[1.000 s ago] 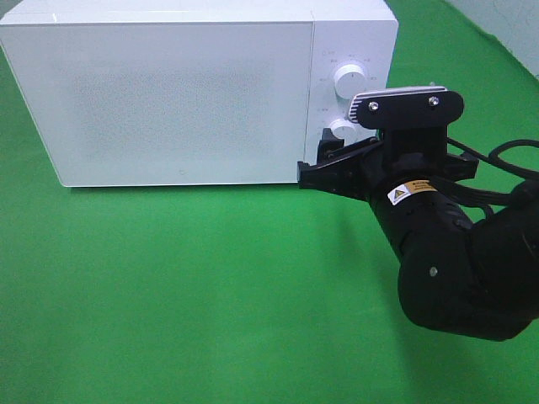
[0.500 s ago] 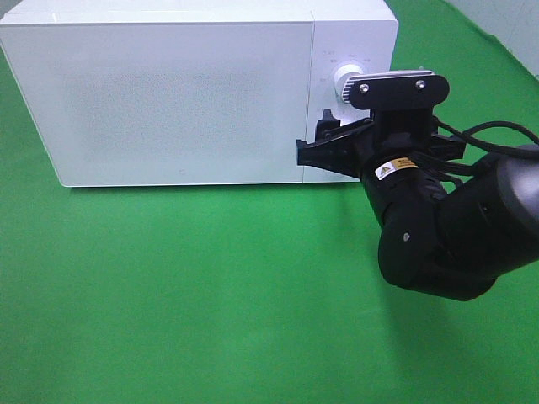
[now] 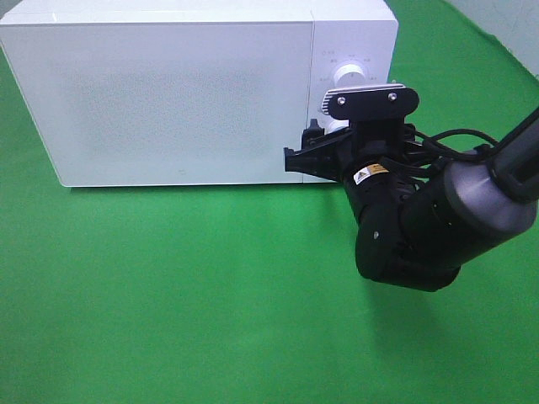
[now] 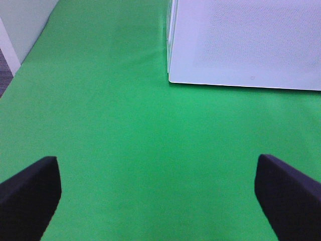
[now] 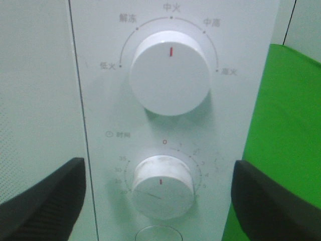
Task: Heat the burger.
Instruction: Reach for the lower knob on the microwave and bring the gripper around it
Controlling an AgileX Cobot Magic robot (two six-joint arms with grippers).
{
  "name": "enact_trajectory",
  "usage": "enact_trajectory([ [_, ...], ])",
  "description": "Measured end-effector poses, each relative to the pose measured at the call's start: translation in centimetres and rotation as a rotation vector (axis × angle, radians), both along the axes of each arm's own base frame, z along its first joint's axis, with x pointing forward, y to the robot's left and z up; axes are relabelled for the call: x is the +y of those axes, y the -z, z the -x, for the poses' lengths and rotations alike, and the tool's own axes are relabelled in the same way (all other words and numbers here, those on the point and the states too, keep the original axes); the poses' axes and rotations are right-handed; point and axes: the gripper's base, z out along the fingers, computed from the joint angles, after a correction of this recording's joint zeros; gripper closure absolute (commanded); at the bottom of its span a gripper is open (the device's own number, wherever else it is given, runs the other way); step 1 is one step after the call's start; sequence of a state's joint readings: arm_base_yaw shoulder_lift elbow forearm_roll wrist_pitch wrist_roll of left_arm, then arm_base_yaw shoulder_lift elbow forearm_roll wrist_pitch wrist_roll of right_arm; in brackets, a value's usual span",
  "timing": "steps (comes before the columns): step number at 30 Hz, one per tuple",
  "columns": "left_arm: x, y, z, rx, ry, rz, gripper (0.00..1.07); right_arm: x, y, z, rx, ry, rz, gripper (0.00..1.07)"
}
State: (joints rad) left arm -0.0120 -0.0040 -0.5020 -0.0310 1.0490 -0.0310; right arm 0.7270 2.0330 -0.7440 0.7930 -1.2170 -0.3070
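My black right claw [image 5: 159,201] is wide apart, facing the round white timer knob [image 5: 163,187] at lower middle, I think to turn it. No burger shows, and the white box microwave [image 3: 168,93] is shut.

1. The microwave [image 3: 185,93] is white, and its door carries a fine grey dot mesh.
2. The upper knob [image 5: 169,73] and lower knob [image 5: 163,187] are white, each with a red tick.
3. The cloth [image 3: 168,295] is plain bright green.
4. My right gripper [image 5: 159,201] and left gripper [image 4: 160,201] are black.
5. My right arm [image 3: 421,227] is black, with a small yellow and white label [image 3: 367,175].
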Motion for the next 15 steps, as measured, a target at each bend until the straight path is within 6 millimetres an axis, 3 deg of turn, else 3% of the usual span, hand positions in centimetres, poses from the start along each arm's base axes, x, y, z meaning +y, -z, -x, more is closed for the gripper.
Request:
enact_trajectory([
  [15, 0.0, 0.0, 0.0, 0.0, 0.0, 0.0, 0.09, 0.0, 0.9, -1.5, -0.001, 0.024, -0.038, 0.32],
])
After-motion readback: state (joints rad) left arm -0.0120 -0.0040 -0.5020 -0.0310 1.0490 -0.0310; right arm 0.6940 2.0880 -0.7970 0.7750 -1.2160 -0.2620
